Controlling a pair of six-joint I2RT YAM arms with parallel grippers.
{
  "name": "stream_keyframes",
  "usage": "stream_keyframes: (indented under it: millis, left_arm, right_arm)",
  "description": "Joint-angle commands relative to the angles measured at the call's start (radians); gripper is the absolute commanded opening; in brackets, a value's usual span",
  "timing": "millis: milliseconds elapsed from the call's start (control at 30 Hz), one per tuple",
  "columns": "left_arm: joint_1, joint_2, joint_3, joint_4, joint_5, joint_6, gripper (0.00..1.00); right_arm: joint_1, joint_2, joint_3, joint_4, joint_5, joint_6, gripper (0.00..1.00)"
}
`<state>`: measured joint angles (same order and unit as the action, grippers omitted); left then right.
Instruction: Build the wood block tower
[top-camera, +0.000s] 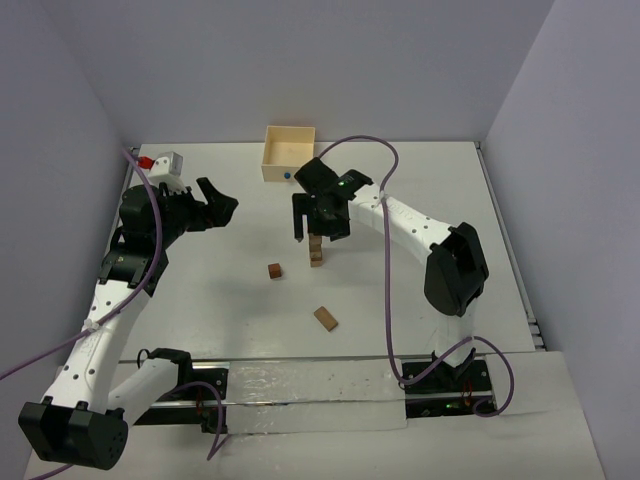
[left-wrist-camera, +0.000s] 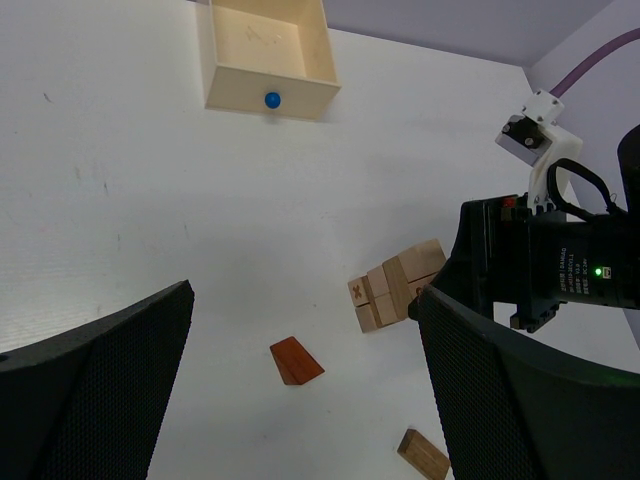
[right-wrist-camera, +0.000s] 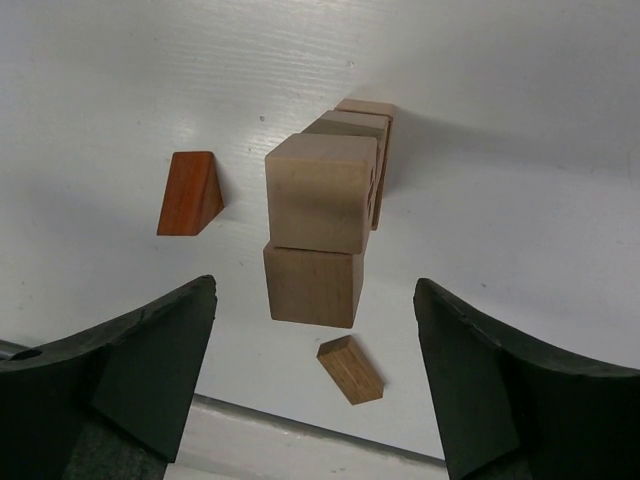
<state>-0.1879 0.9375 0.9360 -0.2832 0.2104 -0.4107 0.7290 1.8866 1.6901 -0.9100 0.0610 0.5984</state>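
Note:
The tower (top-camera: 316, 252) is a narrow stack of tan wood blocks near the table's middle, also seen in the left wrist view (left-wrist-camera: 393, 287). My right gripper (top-camera: 316, 228) hangs over its top, open, a finger on each side and clear of the blocks. In the right wrist view the tower (right-wrist-camera: 320, 190) stands between the spread fingers of my right gripper (right-wrist-camera: 315, 290), its blocks slightly offset. A reddish block (top-camera: 274, 270) and a tan brick (top-camera: 325, 318) lie loose in front. My left gripper (top-camera: 215, 205) hovers open and empty at the left.
A pale square box (top-camera: 289, 152) with a blue dot stands at the back. A small white and red unit (top-camera: 163, 162) sits at the back left corner. A purple cable (top-camera: 388, 300) loops along the right arm. Walls enclose the table.

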Motion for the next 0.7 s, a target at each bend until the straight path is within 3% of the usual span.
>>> stream_keyframes:
  millis: [0,233,467,667]
  left_arm:
    - [0.005,0.000,0.040,0.047,0.015,0.003,0.99]
    - [0.005,0.000,0.049,0.034,0.017,0.017,0.99]
    - [0.005,-0.031,0.052,0.028,0.024,0.035,0.99]
    - [0.007,-0.036,0.021,0.047,0.044,0.040,0.99]
  right_arm:
    - [-0.008,-0.007,0.033,0.004,-0.015,-0.010,0.92]
    - [0.010,-0.103,-0.035,0.042,-0.084,-0.055,0.99]
    - [0.043,-0.444,-0.389,0.182,-0.121,-0.184,0.96]
    - [0.087,-0.588,-0.635,0.236,-0.190,-0.294,0.91]
